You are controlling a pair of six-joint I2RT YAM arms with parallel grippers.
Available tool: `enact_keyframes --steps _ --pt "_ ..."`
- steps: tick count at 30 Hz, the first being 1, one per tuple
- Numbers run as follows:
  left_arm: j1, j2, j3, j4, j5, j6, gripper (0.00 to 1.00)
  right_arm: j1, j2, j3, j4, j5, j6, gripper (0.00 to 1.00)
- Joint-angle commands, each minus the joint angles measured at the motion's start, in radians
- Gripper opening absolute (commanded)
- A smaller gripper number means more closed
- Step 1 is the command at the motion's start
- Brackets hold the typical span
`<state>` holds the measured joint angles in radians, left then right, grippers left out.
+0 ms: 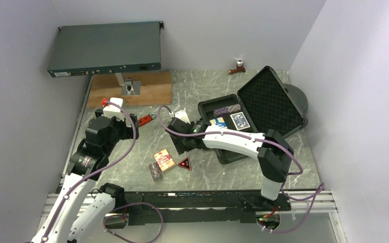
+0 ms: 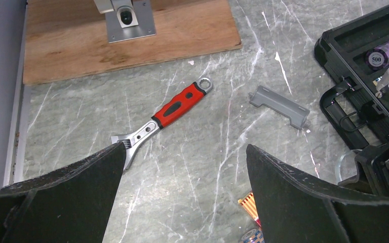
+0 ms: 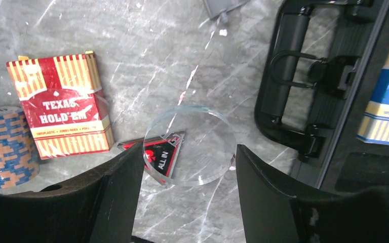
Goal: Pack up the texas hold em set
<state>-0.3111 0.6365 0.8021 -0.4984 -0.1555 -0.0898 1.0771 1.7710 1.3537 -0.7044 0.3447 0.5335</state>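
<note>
The black case (image 1: 283, 119) lies open at the right, with purple chips (image 1: 227, 109) and blue card decks (image 1: 240, 120) in its tray. My right gripper (image 3: 188, 192) holds a clear round disc (image 3: 202, 147) between its fingers just above the table, by the case's front edge (image 3: 283, 101). The disc overlaps a red and black "ALL IN" triangle (image 3: 159, 154). A red Texas Hold'em card deck (image 3: 61, 104) and a blue and orange chip stack (image 3: 5, 144) lie to its left. My left gripper (image 2: 182, 187) is open and empty over bare table.
A red-handled wrench (image 2: 169, 114) and a small grey plastic piece (image 2: 278, 105) lie ahead of the left gripper. A wooden board (image 1: 152, 86) with a metal stand and a dark rack unit (image 1: 106, 48) are at the back left. A grey disc (image 1: 298, 96) sits behind the case.
</note>
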Motion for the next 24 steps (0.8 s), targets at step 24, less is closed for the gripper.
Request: enact_keyframes --steps 24 --pt "0.001 -0.007 0.012 0.012 0.002 0.002 0.95 -0.283 -0.109 0.032 0.003 0.097 -0.148 0.3"
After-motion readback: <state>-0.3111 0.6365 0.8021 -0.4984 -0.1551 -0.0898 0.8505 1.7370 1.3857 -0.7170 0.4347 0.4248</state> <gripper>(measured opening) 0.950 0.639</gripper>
